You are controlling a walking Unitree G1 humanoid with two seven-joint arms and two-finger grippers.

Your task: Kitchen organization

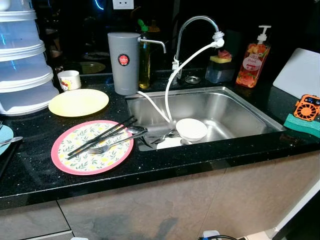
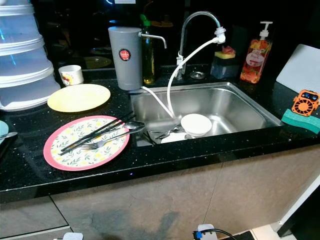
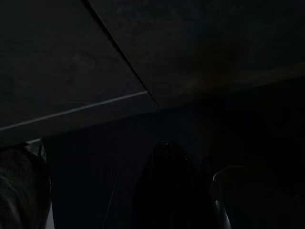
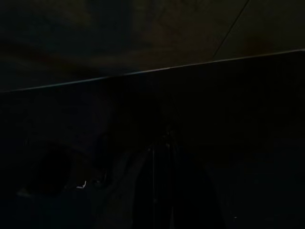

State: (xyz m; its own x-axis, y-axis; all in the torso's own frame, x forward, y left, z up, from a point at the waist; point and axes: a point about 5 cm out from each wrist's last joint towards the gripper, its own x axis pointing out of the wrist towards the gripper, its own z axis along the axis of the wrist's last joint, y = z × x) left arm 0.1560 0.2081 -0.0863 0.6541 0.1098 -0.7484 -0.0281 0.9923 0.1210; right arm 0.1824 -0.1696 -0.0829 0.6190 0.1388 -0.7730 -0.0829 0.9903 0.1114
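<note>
Showing in left eye view: pink plate (image 1: 90, 148) lower left on black counter (image 1: 200, 155), chopsticks (image 1: 102, 136) and fork (image 1: 107, 146) across it; white bowl (image 1: 191, 129) centre, inside sink (image 1: 225, 107). Wrist views: dark, finger state of both grippers unclear.

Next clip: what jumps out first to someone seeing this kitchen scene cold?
The pink-rimmed floral plate near the counter's front edge, with black chopsticks and a fork lying across it. Just right of it, the steel sink holds a white bowl, with a white hose looping down from the faucet. Behind the floral plate sits a plain yellow plate.
</note>
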